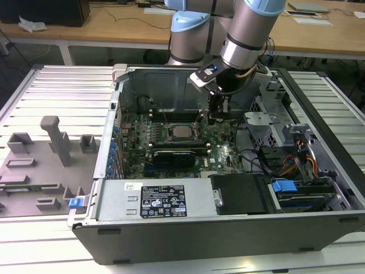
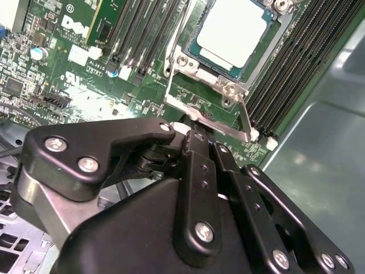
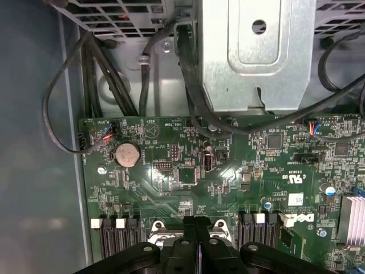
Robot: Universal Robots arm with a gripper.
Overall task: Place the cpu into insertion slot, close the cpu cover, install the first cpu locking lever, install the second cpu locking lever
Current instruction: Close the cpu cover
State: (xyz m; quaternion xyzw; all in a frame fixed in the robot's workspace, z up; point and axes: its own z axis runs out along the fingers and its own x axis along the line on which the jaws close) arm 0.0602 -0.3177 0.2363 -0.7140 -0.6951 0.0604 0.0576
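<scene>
The cpu (image 2: 234,28), a pale silver square, lies in the insertion slot (image 1: 182,133) on the green motherboard (image 1: 222,149). The silver cpu cover (image 2: 197,67) stands open, tilted up on the gripper's side of the chip. The raised cover's thin metal frame runs along the socket's near edge, and a wire lever (image 2: 175,54) runs up its side. My gripper (image 2: 197,137) is shut, its black fingertips pressed together right at the raised cover's edge; whether they clamp it is hidden. In the exterior view the gripper (image 1: 215,119) hangs just to the exterior view's right of the socket. In the first wrist view the gripper (image 3: 197,224) also shows its fingers together.
Black memory slots (image 2: 285,80) flank the socket. A metal drive cage (image 3: 256,51) and black cables (image 3: 114,85) sit beyond the board. The case wall (image 1: 171,80), a black shroud (image 1: 239,194) and a grey fixture tray (image 1: 40,165) surround the work area.
</scene>
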